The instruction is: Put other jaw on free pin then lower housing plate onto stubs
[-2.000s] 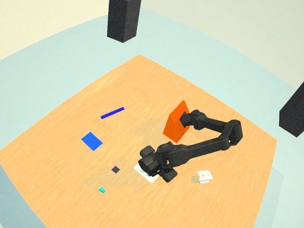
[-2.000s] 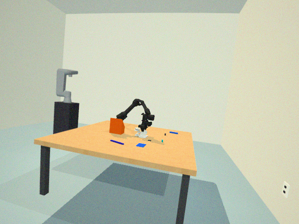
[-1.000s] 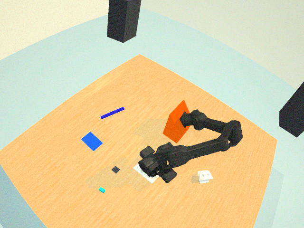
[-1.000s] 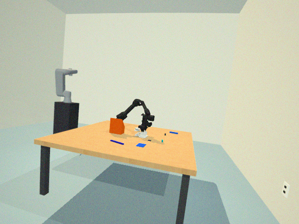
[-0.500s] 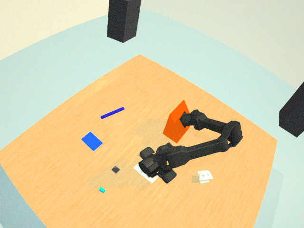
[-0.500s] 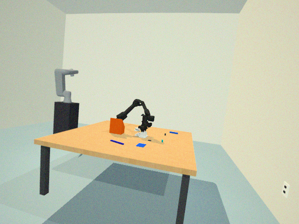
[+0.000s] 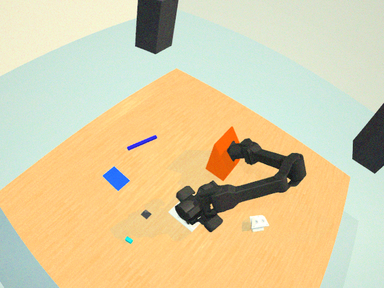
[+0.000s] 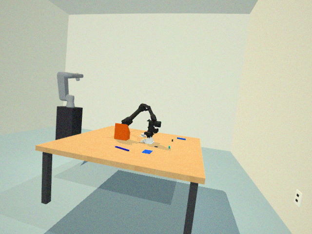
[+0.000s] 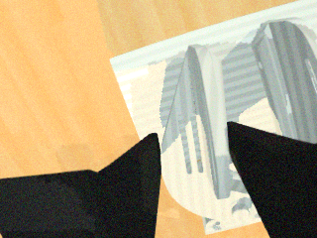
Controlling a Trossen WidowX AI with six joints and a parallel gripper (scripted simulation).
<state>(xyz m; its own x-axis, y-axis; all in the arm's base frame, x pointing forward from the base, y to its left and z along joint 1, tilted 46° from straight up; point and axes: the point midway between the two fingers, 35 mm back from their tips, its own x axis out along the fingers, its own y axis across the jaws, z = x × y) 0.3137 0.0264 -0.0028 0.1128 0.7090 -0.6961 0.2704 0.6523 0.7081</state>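
Black fingers of the gripper point(image 7: 192, 220) point(image 8: 149, 136) point(image 9: 193, 130) are closed on a pale upright jaw point(image 9: 214, 124) over the white base point(image 7: 192, 228) point(image 9: 149, 56), with the other jaw point(image 9: 287, 79) close beside it, though whether the teeth mesh I cannot tell. Well apart from that base sits a small white plate with two round marks point(image 7: 260, 220) point(image 8: 143, 135); a tall orange block point(image 7: 218, 158) point(image 8: 122, 131) stands by the arm's shoulder end. Farther out lie a blue rod point(image 7: 141, 142) point(image 8: 122, 148), a blue square point(image 7: 116, 178) point(image 8: 146, 151), a dark square point(image 7: 146, 214) point(image 8: 156, 146) and a teal cylinder point(image 7: 129, 239) point(image 8: 169, 147).
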